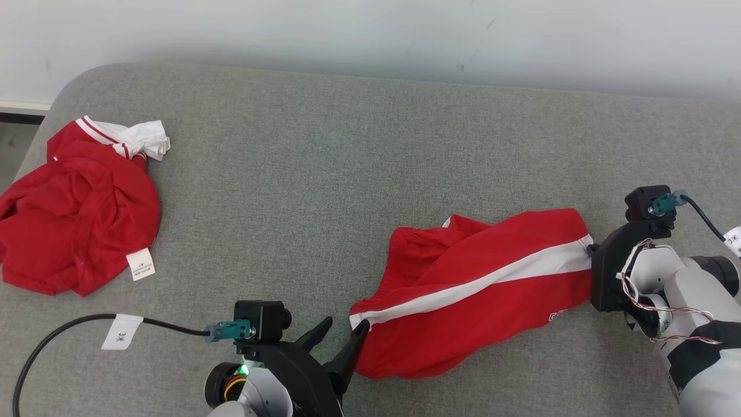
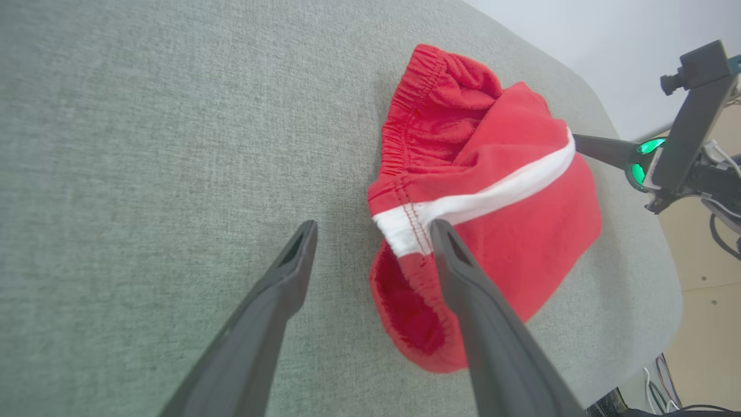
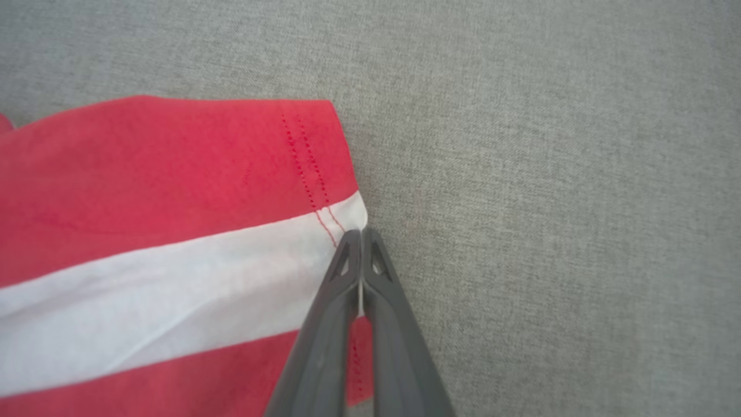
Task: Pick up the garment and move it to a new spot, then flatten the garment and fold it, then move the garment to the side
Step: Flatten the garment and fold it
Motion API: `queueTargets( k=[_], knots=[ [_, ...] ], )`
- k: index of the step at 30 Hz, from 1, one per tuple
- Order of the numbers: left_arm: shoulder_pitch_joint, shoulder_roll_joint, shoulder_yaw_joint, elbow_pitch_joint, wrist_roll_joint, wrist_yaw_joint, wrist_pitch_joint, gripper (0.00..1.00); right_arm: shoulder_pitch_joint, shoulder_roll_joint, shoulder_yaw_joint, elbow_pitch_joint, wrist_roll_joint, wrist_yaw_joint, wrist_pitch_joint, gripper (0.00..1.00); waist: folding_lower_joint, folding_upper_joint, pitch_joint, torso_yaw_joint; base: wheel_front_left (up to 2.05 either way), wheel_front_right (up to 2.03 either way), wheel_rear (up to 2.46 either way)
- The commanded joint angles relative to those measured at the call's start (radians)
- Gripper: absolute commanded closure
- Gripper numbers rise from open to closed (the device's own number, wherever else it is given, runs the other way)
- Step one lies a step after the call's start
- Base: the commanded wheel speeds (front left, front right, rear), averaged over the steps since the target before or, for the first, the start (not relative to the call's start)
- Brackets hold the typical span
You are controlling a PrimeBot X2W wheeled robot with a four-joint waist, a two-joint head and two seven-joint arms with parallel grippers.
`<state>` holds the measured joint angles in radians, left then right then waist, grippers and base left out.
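Our left gripper [image 1: 348,322] is sitting closest to us at the bottom edge of the head view, its two dark fingers standing wide apart and holding nothing. One finger [image 2: 463,278] is lying over the waistband end of the red shorts [image 1: 480,289], right where the white stripe [image 1: 492,280] begins, while the other is hovering over the bare grey table [image 1: 324,174].

We are seeing the shorts lying rumpled on the right half of the table. They are stretching between our two grippers, with the gathered waistband towards the left one and a stitched leg hem towards the right one.

Our right gripper [image 3: 362,233] is reaching in from the right side, its fingers pressing together and pinching the hem just at the end of the white stripe.

Well apart from all this, at the far left of the table, a red shirt [image 1: 75,231] with white trim is lying in a heap, a white label [image 1: 140,264] showing at its near edge. A black cable [image 1: 173,326] carrying a small tag is curving across the table to the camera on our left wrist. A pale wall [image 1: 370,35] is running behind the table.
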<state>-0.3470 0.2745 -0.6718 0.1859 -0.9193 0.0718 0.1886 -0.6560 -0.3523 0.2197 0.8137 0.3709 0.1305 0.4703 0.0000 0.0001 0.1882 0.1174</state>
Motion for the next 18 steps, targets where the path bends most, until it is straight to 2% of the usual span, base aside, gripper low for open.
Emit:
queueTargets(
  k=[1,6,11,14,18],
  knots=[
    [0.021,-0.002,0.004,-0.006,-0.018,-0.008,0.005,0.00,0.014,-0.009,0.001,0.011,-0.001,0.001,-0.005,1.00,0.0000,-0.0001,0.000,0.000,0.00,0.00,0.00],
    [0.012,-0.008,0.020,0.000,-0.047,-0.021,0.005,0.00,0.003,-0.014,0.003,0.026,-0.009,0.001,-0.017,1.00,0.0000,-0.0001,0.005,-0.002,0.00,0.00,0.00],
    [0.003,-0.005,0.039,0.019,-0.046,-0.006,-0.015,0.02,0.000,-0.013,0.000,0.044,-0.019,-0.001,-0.032,1.00,0.0000,-0.0001,0.006,-0.007,0.00,0.00,0.00],
    [0.003,-0.011,0.042,0.025,-0.062,-0.017,-0.015,0.07,0.001,-0.008,0.002,0.051,-0.022,-0.001,-0.035,1.00,0.0000,-0.0001,0.005,-0.009,0.00,0.00,0.00],
    [-0.005,-0.022,0.026,0.031,-0.075,-0.029,0.009,0.31,-0.005,0.001,0.006,0.060,-0.022,-0.001,-0.041,1.00,0.0000,-0.0001,0.002,-0.010,0.00,0.00,0.00]
  ],
)
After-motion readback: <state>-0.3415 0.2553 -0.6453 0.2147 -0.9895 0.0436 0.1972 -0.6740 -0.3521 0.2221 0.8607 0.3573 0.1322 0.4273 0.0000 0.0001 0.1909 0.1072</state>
